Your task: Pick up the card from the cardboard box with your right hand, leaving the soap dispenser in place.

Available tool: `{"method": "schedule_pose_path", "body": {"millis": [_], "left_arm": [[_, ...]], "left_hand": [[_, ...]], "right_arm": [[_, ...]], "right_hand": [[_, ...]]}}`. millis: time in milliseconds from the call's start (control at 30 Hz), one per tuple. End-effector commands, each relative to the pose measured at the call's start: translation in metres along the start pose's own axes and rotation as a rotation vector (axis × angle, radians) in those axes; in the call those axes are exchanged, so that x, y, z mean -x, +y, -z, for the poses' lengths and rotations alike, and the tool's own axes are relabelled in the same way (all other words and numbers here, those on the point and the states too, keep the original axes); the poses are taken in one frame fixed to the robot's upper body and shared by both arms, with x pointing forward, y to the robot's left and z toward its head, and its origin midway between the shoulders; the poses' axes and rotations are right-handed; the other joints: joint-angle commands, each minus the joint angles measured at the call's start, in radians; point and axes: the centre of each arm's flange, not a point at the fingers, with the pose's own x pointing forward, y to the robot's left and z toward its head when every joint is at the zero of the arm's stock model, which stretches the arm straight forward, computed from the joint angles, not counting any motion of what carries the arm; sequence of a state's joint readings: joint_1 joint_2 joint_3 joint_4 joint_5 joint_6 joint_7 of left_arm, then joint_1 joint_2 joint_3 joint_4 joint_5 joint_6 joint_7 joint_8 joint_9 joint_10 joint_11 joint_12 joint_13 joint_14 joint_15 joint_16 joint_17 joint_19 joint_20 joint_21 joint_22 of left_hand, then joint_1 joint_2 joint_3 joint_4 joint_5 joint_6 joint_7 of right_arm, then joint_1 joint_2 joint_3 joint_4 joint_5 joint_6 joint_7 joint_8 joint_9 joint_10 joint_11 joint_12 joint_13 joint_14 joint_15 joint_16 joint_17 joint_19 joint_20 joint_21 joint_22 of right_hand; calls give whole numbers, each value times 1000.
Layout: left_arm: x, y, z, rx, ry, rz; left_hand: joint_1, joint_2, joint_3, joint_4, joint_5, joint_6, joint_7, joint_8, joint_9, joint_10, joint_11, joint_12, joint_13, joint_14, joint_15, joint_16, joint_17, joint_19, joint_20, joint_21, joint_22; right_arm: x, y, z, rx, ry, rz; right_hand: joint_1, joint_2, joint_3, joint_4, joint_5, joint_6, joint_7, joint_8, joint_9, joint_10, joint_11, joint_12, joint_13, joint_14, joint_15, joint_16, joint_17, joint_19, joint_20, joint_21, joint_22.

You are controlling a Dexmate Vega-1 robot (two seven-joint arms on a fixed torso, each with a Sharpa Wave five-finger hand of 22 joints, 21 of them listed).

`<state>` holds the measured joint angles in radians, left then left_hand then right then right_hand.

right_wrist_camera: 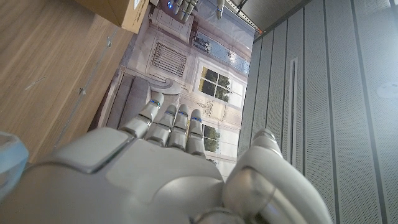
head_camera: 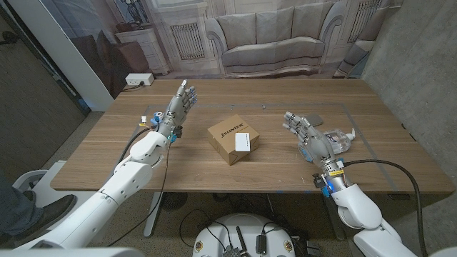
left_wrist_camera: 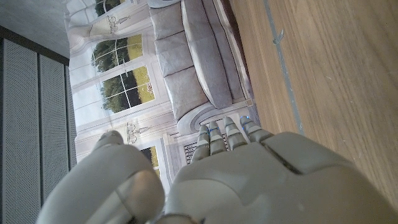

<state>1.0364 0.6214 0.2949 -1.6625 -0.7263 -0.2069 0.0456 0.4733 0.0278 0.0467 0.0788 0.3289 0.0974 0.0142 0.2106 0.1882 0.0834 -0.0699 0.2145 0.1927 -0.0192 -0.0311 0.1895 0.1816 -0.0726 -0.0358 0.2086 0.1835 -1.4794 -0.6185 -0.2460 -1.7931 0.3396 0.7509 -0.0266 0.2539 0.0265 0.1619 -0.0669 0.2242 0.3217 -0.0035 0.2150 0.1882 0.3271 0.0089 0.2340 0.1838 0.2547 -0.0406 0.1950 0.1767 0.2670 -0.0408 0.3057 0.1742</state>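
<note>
With the white card lying on top of the cardboard box mid-table, the empty, spread right hand should swing toward it, away from the soap dispenser just beside it, while the left hand waits open.

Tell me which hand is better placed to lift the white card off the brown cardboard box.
Right. The right hand is open beside the box, nearer the card; the left hand sits across it.
</note>
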Motion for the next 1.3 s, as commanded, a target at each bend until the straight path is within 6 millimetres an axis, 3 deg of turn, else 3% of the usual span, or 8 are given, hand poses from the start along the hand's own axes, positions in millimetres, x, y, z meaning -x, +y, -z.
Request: {"method": "schedule_pose_path", "body": {"millis": [33, 500, 800, 867, 900, 967, 1300], "left_arm": [[7, 1, 1, -2, -15, -7], [0, -5, 1, -10, -17, 11], [-1, -8, 0, -11, -29, 17], [0, -7, 1, -11, -26, 16], [0, -6, 1, -12, -25, 15], [0, -5, 1, -17, -22, 15], [-7, -8, 0, -24, -15, 39]], "left_hand": [[3, 3, -5, 3, -3, 7, -3, -2, 2, 5, -1, 1, 2, 3, -7, 2, 2, -10, -62, -2, 2], [5, 6, -7, 3, -4, 10, -3, -2, 2, 7, -1, 0, 2, 5, -7, 2, 2, -10, -61, -2, 2], [7, 8, -8, 3, -5, 11, -4, -2, 2, 10, -2, 1, 2, 6, -8, 2, 2, -8, -64, -1, 2], [7, 8, -8, 2, -5, 11, -5, -2, 2, 12, 0, 1, 2, 7, -8, 2, 2, -7, -64, -1, 2], [8, 8, -8, 2, -5, 12, -5, -2, 2, 12, -1, 1, 2, 7, -8, 2, 2, -6, -64, -1, 2], [9, 9, -9, 2, -5, 14, -3, -2, 2, 13, 1, 1, 2, 10, -8, 3, 2, 2, -71, 2, 2], [11, 10, -11, 1, -6, 19, -2, -1, 2, 17, 2, 1, 2, 17, -7, 4, 1, 11, -82, 5, 1]], "right_arm": [[11, 5, -5, 95, -24, 28], [18, 2, -8, 182, -38, 57], [15, 1, -8, 214, -58, 56], [15, 2, -9, 223, -63, 59], [15, 2, -9, 225, -65, 61], [15, 4, -9, 233, -71, 64], [17, 11, -13, 302, -89, 73]], "right_hand": [[16, -4, 3, -10, 0, 18, -1, 6, 4, 18, -4, 9, 2, 16, -9, 7, 1, 14, -31, -1, 5], [31, -3, 5, -21, -1, 46, -17, 10, 5, 47, -22, 15, 3, 39, -20, 7, 2, 33, -36, -6, 6], [79, 11, 24, -47, 2, 81, -36, 17, 6, 66, -39, 17, 3, 53, -31, 3, 1, 47, -44, -13, 6], [93, 8, 26, -56, 1, 87, -40, 16, 6, 74, -34, 18, 3, 71, -38, 7, 1, 77, -46, -7, 6], [101, 5, 27, -61, 0, 93, -36, 13, 7, 82, -34, 17, 3, 93, -42, 9, 1, 125, -53, 3, 6], [106, 2, 27, -64, -2, 96, -33, 11, 7, 94, -23, 20, 4, 109, -43, 11, 2, 150, -57, 7, 5], [113, -2, 26, -68, -3, 106, -28, 11, 8, 104, -25, 20, 4, 127, -52, 11, 2, 172, -69, 7, 4]]}}
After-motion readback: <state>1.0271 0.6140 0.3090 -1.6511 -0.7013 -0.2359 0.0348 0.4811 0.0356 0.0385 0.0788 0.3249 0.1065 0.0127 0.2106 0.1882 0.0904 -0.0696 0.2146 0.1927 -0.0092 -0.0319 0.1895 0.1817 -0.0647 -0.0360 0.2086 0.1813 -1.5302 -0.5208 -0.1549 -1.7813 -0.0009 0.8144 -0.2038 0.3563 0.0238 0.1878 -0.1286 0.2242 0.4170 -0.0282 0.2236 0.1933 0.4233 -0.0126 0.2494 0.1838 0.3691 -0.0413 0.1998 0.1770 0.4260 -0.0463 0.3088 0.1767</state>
